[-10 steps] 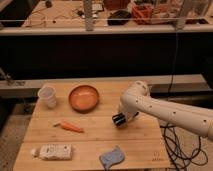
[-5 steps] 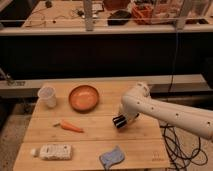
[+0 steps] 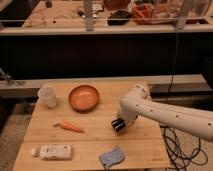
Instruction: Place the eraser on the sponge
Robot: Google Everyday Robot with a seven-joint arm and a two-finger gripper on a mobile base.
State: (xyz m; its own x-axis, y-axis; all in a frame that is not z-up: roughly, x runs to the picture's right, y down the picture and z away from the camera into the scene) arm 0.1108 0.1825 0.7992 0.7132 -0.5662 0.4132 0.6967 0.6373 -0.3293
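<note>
My gripper (image 3: 118, 125) hangs over the middle right of the wooden table (image 3: 142, 147), at the end of the white arm that reaches in from the right. It is shut on a small black block, the eraser (image 3: 117, 125), which shows only as a dark shape at the tip. The sponge (image 3: 112, 156), a flat blue-grey pad with wavy edges, lies near the table's front edge, below and slightly left of the gripper. Gripper and sponge are apart.
An orange bowl (image 3: 84, 97) and a white cup (image 3: 47, 96) stand at the back left. A carrot (image 3: 71, 127) lies left of the gripper. A white flat bottle (image 3: 54, 151) lies at the front left. Black cables hang off the table's right side.
The gripper has moved a little toward the table's front edge, closer to the sponge. Everything on the table is where it was.
</note>
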